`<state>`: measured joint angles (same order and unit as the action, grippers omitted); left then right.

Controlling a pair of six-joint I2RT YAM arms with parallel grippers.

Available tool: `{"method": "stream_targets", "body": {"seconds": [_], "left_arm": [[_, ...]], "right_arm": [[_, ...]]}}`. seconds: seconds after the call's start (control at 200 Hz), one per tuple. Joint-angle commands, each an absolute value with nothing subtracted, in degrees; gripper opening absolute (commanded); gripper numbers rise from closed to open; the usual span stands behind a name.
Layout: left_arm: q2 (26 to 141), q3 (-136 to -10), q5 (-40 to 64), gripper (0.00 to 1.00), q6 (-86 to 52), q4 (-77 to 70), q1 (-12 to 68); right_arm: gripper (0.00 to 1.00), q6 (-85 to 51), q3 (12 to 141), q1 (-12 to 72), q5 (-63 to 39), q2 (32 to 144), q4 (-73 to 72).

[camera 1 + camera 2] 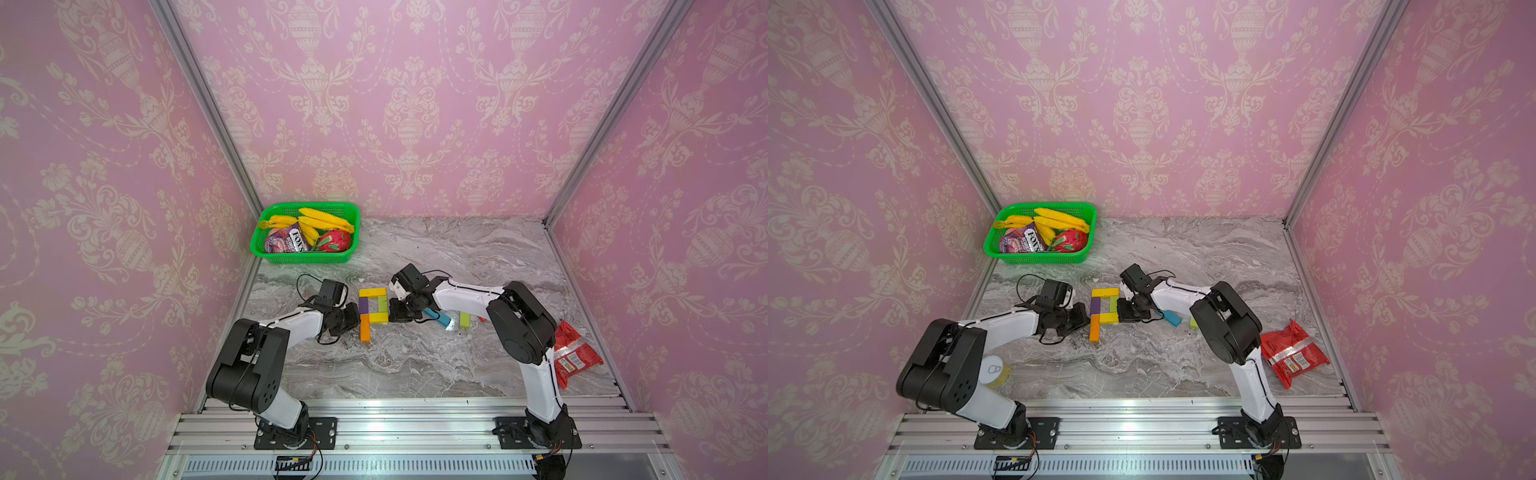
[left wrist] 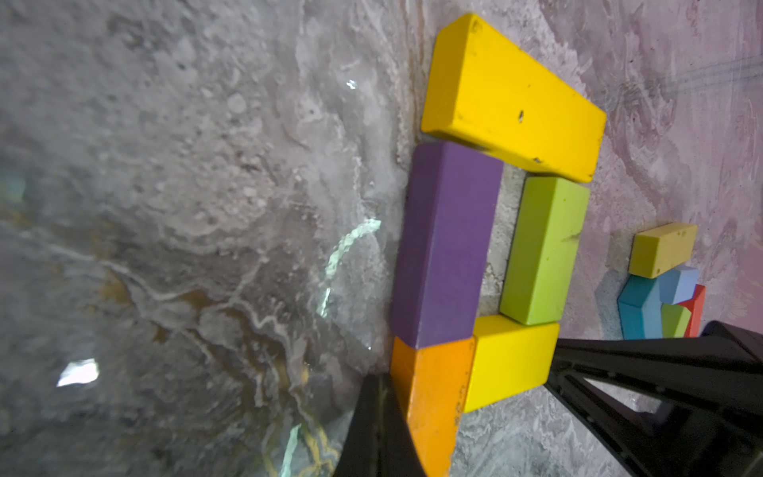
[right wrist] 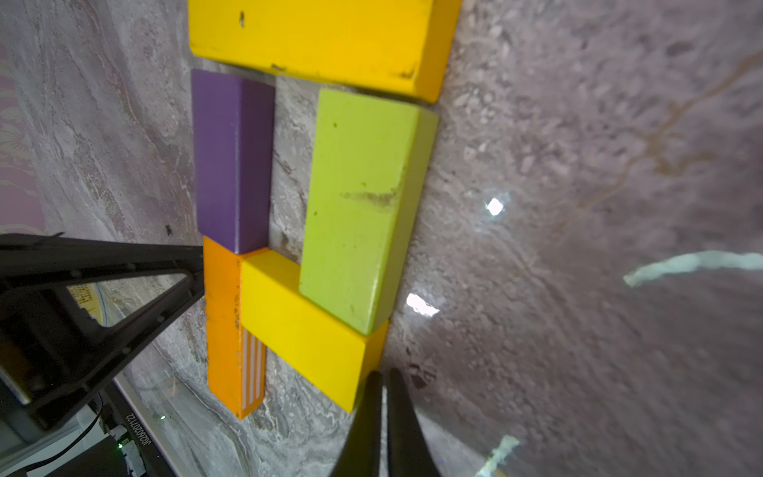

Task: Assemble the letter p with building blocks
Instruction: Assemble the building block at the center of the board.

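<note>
In both top views, the finished-looking letter (image 1: 372, 309) lies flat on the surface (image 1: 415, 365) between our tools. The left tool (image 1: 355, 318) is closed and empty against the orange block (image 1: 365, 330). The right tool (image 1: 391, 312) is closed and empty at the lower yellow block (image 1: 378, 318). From the left wrist, that yellow block's long axis points at the right tool. From the right wrist, the closed tips touch the block's end, so we judge any push runs lengthwise.

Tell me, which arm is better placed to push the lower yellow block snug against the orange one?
Right, probably. The right gripper, shut, sits at the free end of the lower yellow block; the left gripper is on the far side, against the orange block.
</note>
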<state>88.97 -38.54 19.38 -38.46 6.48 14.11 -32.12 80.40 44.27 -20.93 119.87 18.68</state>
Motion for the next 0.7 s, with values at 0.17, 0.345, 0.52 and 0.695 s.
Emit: {"method": "stream_targets", "body": {"seconds": [0.17,0.345,0.52,0.695], "left_arm": [[87.81,-37.99,16.54,0.00,-38.58,10.63,14.00],[86.79,-37.35,16.20,0.00,-38.65,11.19,13.66],[85.11,-36.61,15.45,0.00,-38.33,12.16,13.38],[80.26,-36.46,12.81,0.00,-38.08,14.39,13.38]], "right_arm": [[0.10,-32.78,78.48,45.27,-17.28,121.87,22.07],[0.09,-34.53,75.77,44.06,-14.93,119.50,21.75],[0.09,-34.36,74.67,43.61,-13.32,117.38,21.58],[0.15,-33.65,73.46,43.55,-10.01,113.92,20.58]]}}
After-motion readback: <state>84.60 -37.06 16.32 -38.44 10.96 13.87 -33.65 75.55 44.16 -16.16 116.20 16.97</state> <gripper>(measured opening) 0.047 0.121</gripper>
